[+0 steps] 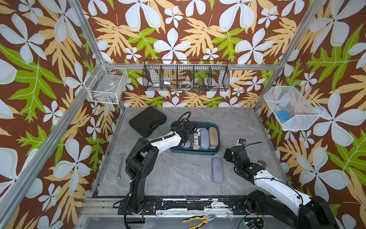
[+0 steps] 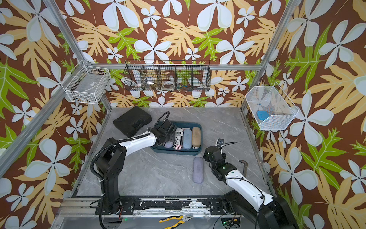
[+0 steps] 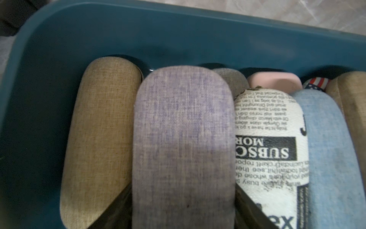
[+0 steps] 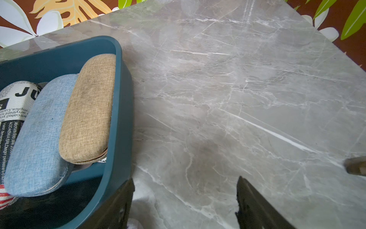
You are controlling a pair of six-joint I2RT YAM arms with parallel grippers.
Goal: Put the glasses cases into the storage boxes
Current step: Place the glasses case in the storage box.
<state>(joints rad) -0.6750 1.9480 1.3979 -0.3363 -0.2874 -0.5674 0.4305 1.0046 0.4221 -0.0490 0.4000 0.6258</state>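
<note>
The teal tub (image 1: pixel 198 151) sits near the middle of the grey marbled surface (image 1: pixel 178 178), already packed with glasses cases lying side by side. The left arm reaches over the tub's left half, and its tool (image 3: pixel 183 186) points down into it. In the left wrist view a lavender case (image 3: pixel 184 138) lies between the two fingers (image 3: pixel 116 210), which sit right against its long sides; whether they pinch it or only flank it cannot be told. This case rests on top of the others, with a tan case (image 3: pixel 103 128) along one side and a newspaper-print case (image 3: pixel 267 138) along the other. Beyond the newspaper-print case lies a light blue case (image 3: pixel 332 158). The ends of a grey case (image 3: pixel 231 79), a pink case (image 3: pixel 274 82) and a flag-print case (image 3: pixel 316 83) peek out from underneath.

In both top views a second tan case (image 1: pixel 213 136) lies at the tub's right end, touching the light blue one.

One grey-purple case (image 1: pixel 217 170) remains outside, flat on the surface just in front of the tub's right front corner.

The right tool (image 4: pixel 186 178) hangs just beside that corner of the tub with its fingers spread wide, only bare surface between them.

A black tool case (image 1: pixel 147 121) lies behind the tub to the left, and a wrench (image 1: pixel 120 165) lies near the left edge.
</note>
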